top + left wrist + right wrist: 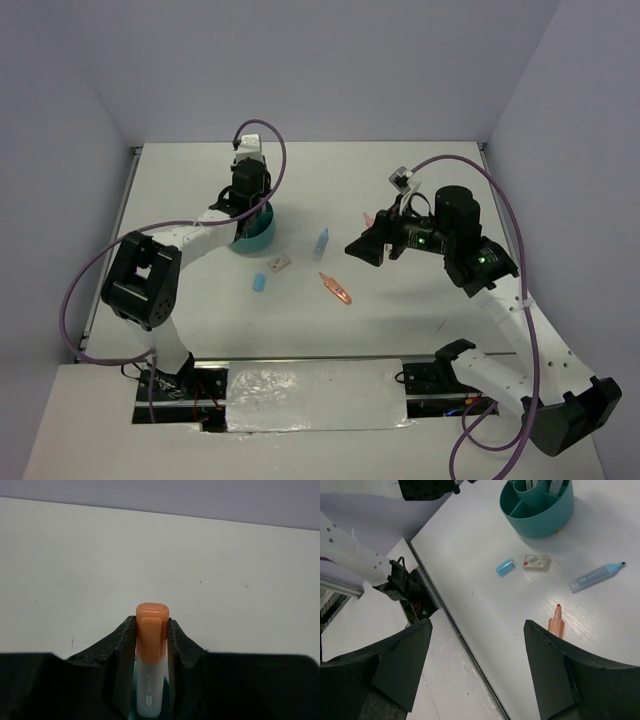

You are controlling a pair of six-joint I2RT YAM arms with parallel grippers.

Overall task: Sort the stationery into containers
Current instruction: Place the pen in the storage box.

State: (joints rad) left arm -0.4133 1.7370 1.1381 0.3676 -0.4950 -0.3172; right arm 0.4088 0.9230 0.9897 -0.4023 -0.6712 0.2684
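My left gripper (152, 622) is shut on a marker (150, 650) with an orange cap and a whitish barrel. It holds the marker over the round teal organizer (262, 236), whose teal shows just under the marker. In the right wrist view the organizer (540, 517) has pens standing in its centre cup. A blue marker (596, 576), an uncapped orange marker (556, 625), a small blue piece (505, 566) and a whitish-tan eraser (537, 562) lie on the table. My right gripper (477, 625) hangs open and empty above the table, right of these items.
The loose items lie between the two arms in the top view: blue marker (321, 241), orange marker (336, 288), blue piece (259, 283), tan eraser (279, 265). A foil-covered strip (315, 395) and the arm bases line the near table edge.
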